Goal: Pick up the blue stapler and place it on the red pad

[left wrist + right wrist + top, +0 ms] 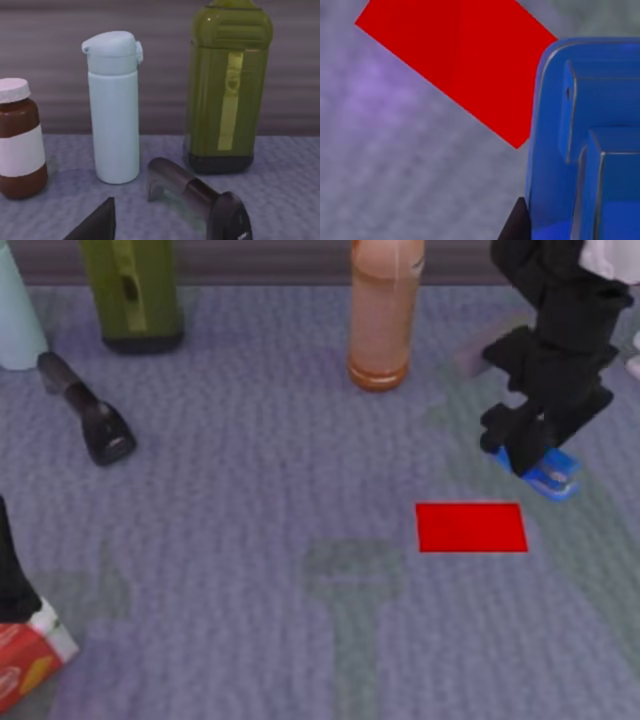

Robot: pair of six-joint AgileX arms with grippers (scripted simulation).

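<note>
Stapler (548, 472) (the blue one) is sitting clamped in the right gripper (528, 452) at the frame's right, just above-right of the red pad (471, 527). Left arm (14, 575) is idling at lower left, its fingers' spacing impossible to tell.

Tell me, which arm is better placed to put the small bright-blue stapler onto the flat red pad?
The right. Its gripper is already down over the blue stapler, just beside the red pad. The left arm sits at the table's far left edge.
</note>
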